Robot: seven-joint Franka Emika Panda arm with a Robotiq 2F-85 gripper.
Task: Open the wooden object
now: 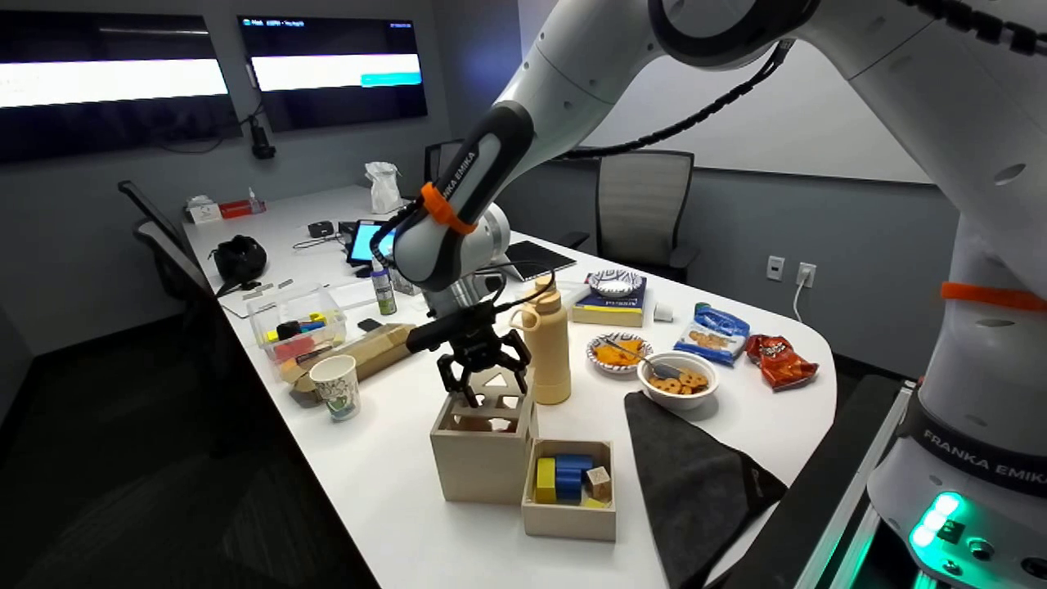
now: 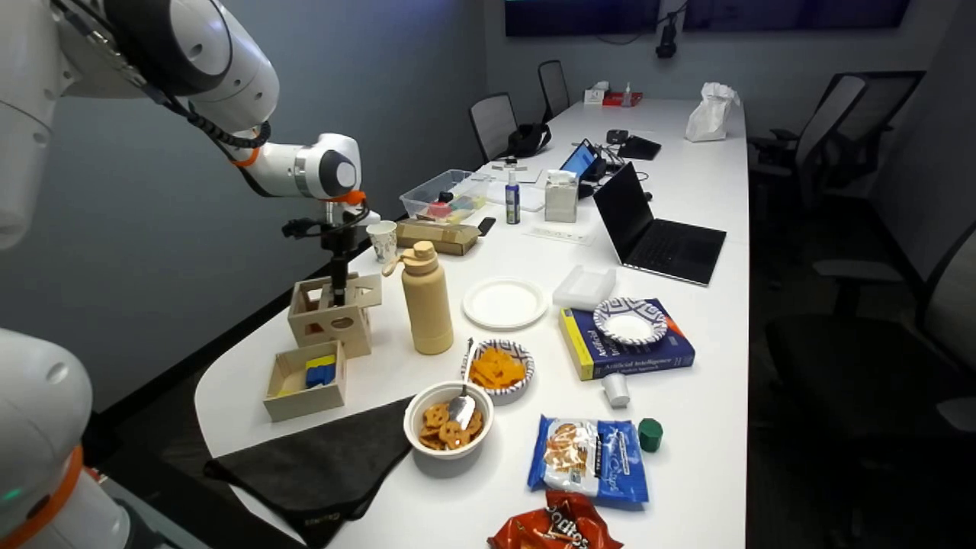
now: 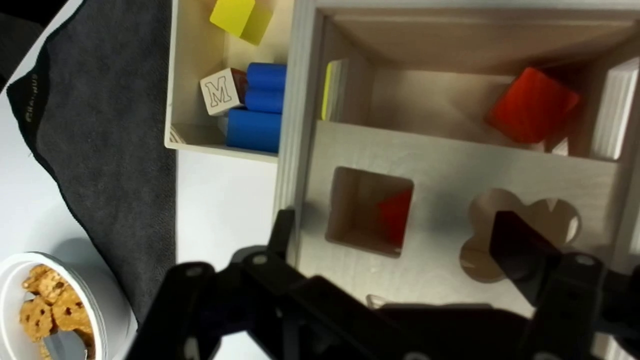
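Note:
The wooden object, a pale cube box (image 1: 483,468), stands on the table in both exterior views (image 2: 356,341). Its top panel (image 3: 440,165), with a square hole and a clover-shaped hole, covers only part of the top in the wrist view. The uncovered part shows the inside and a red block (image 3: 532,107). In an exterior view the panel juts past the box's edge. My gripper (image 1: 496,393) points down over the panel, and also shows in the other views (image 2: 338,297) (image 3: 395,215). Its fingers are spread with nothing between them; one is over the clover hole. Contact cannot be told.
A smaller wooden box (image 1: 568,523) of coloured blocks stands against the cube box. A tan bottle (image 1: 552,352) stands close behind the gripper. A paper cup (image 1: 335,388), a cardboard package (image 1: 384,353), a dark cloth (image 1: 695,483) and a bowl of snacks (image 1: 679,401) lie around.

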